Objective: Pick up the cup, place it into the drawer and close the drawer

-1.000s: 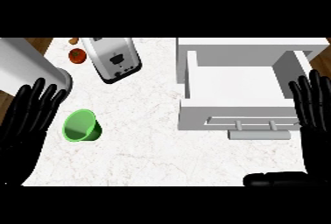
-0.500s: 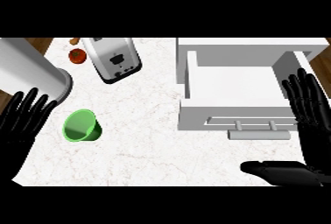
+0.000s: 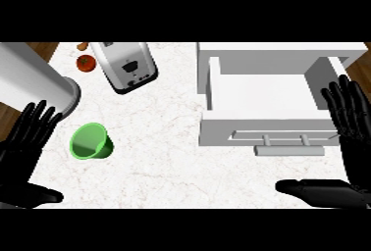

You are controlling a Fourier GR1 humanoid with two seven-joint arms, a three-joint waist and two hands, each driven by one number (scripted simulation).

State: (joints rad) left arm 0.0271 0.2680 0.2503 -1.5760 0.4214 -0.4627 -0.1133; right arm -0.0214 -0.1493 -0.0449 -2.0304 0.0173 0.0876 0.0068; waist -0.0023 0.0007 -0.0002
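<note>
A green cup (image 3: 91, 142) stands upright on the white marble counter, left of centre, its mouth facing up. My left hand (image 3: 26, 142) is open at the left edge, fingers straight, a short way left of the cup and apart from it. The white drawer (image 3: 268, 98) stands pulled open at the right, its inside bare, with a grey handle (image 3: 288, 146) on its front. My right hand (image 3: 354, 127) is open by the drawer's right side, fingers straight, thumb reaching left along the lower edge.
A silver toaster (image 3: 128, 66) stands at the back, with a red tomato (image 3: 86, 62) to its left. A large grey cylinder (image 3: 33, 86) rises at the far left, just behind my left hand.
My left hand has drawn down and outward toward the left edge. My right hand has shifted slightly, its thumb showing further into view. The cup and drawer have not moved.
</note>
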